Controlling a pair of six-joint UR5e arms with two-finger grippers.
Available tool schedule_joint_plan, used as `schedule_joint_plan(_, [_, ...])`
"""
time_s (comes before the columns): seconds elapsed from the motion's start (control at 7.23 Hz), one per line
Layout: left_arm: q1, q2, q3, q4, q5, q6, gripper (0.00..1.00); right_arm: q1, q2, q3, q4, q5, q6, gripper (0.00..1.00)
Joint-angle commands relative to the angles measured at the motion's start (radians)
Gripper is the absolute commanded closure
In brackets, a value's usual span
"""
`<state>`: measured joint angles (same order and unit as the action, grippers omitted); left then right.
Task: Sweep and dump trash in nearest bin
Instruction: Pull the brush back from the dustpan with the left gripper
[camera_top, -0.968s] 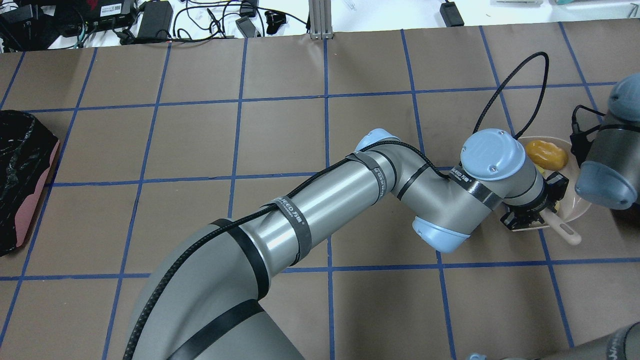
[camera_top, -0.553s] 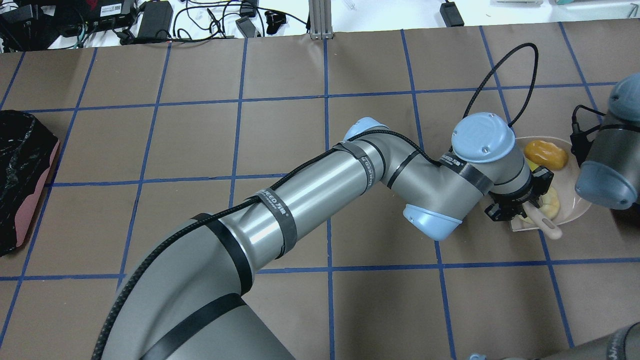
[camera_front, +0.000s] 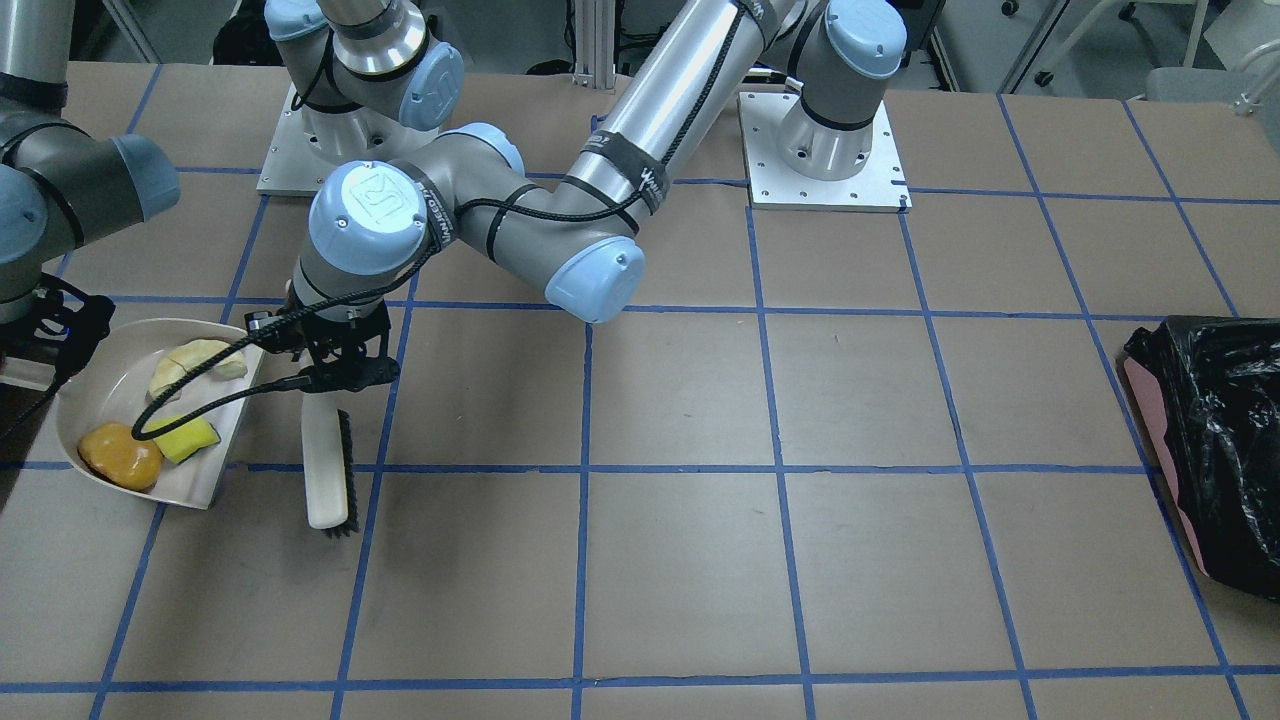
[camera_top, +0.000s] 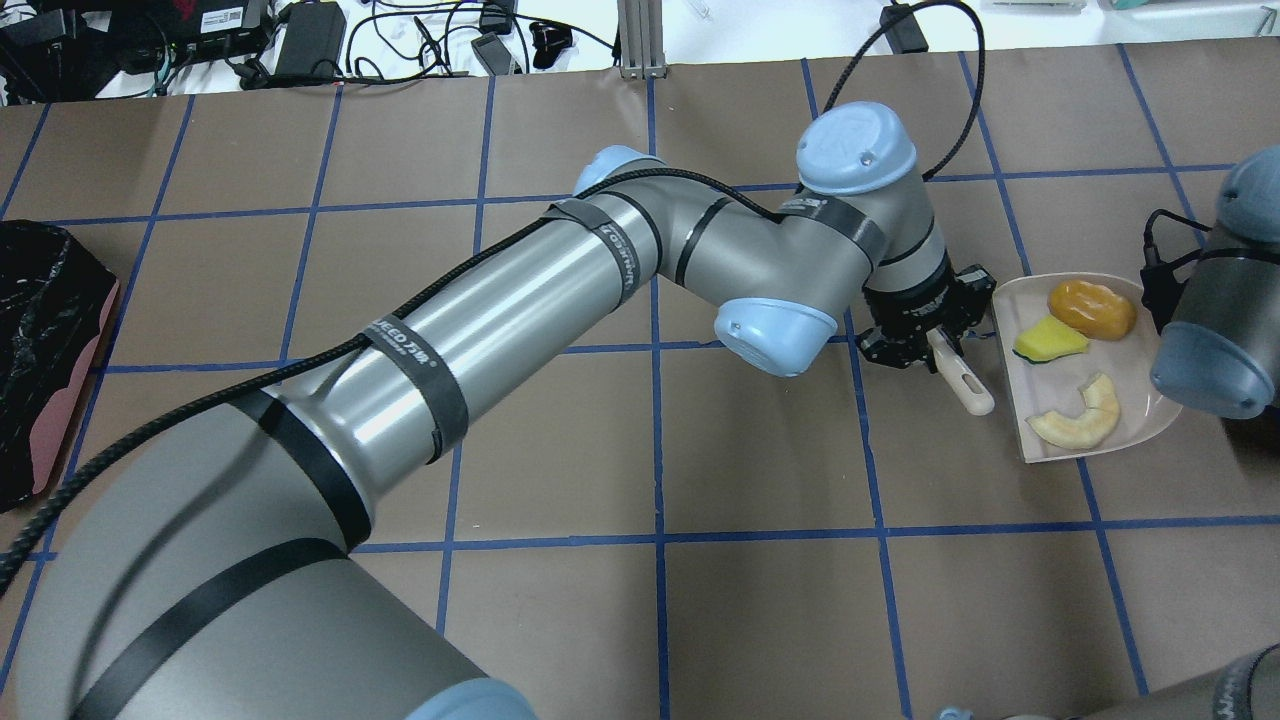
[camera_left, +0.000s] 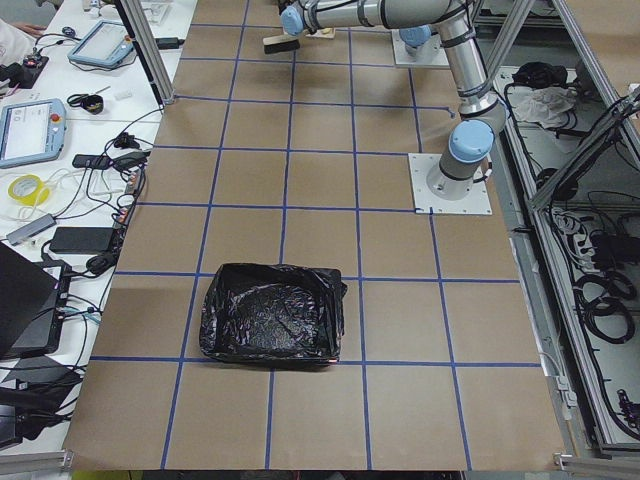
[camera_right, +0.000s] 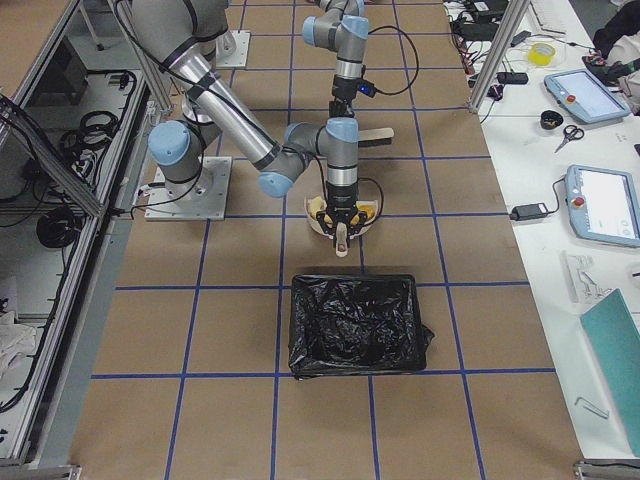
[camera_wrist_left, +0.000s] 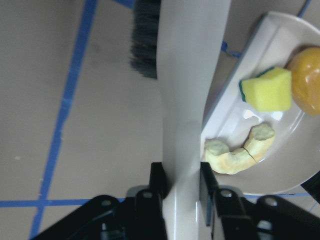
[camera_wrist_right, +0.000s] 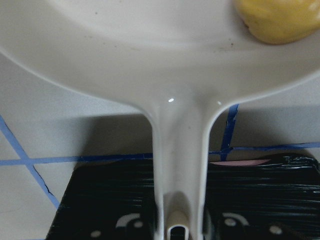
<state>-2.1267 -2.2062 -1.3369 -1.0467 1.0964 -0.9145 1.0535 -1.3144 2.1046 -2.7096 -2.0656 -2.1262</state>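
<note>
My left gripper (camera_front: 337, 368) is shut on the handle of a cream brush (camera_front: 327, 468), just beside the open edge of the white dustpan (camera_front: 112, 378). In the left wrist view the handle (camera_wrist_left: 187, 100) runs between my fingers (camera_wrist_left: 159, 182), with the dark bristles (camera_wrist_left: 145, 40) over bare table. The trash lies in the dustpan (camera_top: 1140, 405): an orange bun (camera_top: 1092, 308), a yellow-green block (camera_top: 1050, 340) and a curved pastry piece (camera_top: 1080, 420). My right gripper (camera_wrist_right: 177, 227) is shut on the dustpan handle (camera_wrist_right: 177, 160); in the overhead view the arm hides it.
A bin lined with a black bag (camera_top: 40, 360) sits at the table's left end. Another black-lined bin (camera_right: 355, 325) stands right beside the dustpan at the right end, and it shows under the pan (camera_wrist_right: 260, 200). Cables and electronics (camera_top: 300, 40) lie beyond the far edge.
My left arm has swung left and away from me, taking the brush off the dustpan to the table beside it. The block and pastry now show uncovered. The right arm has stayed still.
</note>
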Motion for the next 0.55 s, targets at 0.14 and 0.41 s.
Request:
schedule_joint_plan(0.14, [0.134,0.107,-0.048,-0.189,0.060,0.233,1.00,-0.001,0.000,0.002,0.001,0.001,0.000,1.00])
schedule_joint_plan(0.41, [0.186,0.175,-0.059,-0.371,0.147,0.424,1.00,-0.001,0.000,0.002,0.001,0.001,0.002,1.00])
